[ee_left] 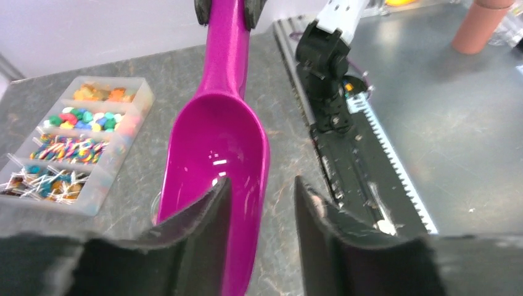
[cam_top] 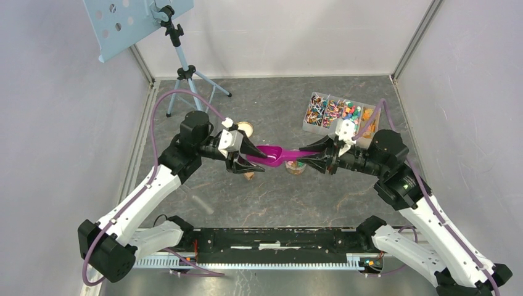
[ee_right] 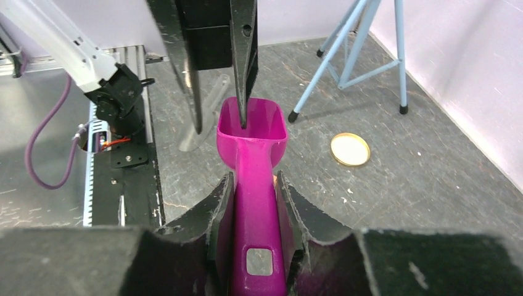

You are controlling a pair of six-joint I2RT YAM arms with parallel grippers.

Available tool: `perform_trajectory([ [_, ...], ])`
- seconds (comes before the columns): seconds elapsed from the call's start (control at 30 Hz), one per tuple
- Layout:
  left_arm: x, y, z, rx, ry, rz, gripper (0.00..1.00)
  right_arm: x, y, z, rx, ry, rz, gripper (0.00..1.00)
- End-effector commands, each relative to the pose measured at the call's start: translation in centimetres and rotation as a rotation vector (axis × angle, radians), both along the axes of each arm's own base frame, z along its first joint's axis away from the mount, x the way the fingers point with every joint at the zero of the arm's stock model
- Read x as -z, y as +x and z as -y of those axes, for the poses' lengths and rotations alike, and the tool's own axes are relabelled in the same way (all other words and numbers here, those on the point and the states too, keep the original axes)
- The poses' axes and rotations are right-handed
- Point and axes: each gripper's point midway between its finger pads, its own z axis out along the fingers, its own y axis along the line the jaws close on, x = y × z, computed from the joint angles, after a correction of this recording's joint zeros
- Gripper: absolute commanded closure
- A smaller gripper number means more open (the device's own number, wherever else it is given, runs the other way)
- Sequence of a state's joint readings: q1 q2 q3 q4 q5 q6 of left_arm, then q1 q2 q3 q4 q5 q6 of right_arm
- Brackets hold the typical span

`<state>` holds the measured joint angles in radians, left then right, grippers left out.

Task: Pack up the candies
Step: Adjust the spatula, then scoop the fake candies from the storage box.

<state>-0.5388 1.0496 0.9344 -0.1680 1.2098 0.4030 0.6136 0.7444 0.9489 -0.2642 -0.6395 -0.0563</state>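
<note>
My right fingers (ee_right: 217, 213) are clamping the scoop (ee_right: 253, 179) handle. My left fingers (ee_left: 200, 216) are standing parted astride its bowl rim. Candies (cam_top: 336, 112) are lying upper right, nearest my right arm.

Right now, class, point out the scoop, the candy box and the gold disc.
scoop (ee_left: 216, 142): left wrist view, its bowl.
candy box (ee_left: 61, 202): left wrist view, near wall.
gold disc (ee_right: 350, 149): right wrist view, its centre.

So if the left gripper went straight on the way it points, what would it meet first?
The magenta scoop: its bowl rim sits between the left gripper's open fingers. Further along, probably the right gripper, shut on the handle, though depth is unclear.
</note>
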Motion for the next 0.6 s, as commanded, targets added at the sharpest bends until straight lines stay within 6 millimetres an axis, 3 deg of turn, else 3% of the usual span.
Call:
perform_trajectory([
  [0.0, -1.5, 1.7, 0.1, -0.118, -0.043, 0.037, 0.36, -1.2, 1.9, 0.7, 0.076, 0.020, 0.024, 1.00],
  [0.07, -1.5, 2.0, 0.0, -0.144, -0.047, 0.042, 0.02, -0.9, 3.1, 1.4, 0.141, -0.006, 0.014, 1.00],
  [0.17, -1.9, 3.1, 0.0, -0.220, -0.059, 0.013, 0.00, -0.6, 4.9, 2.8, 0.259, -0.045, 0.008, 1.00],
  [0.37, -3.0, 9.7, 0.0, -0.615, -0.103, -0.345, 0.00, -0.3, 9.9, 8.7, 0.699, -0.097, -0.014, 1.00],
  [0.57, -1.6, 14.1, 2.0, -0.707, -0.064, -0.521, 0.00, 1.6, 12.9, 14.1, 1.059, -0.178, -0.052, 1.00],
])
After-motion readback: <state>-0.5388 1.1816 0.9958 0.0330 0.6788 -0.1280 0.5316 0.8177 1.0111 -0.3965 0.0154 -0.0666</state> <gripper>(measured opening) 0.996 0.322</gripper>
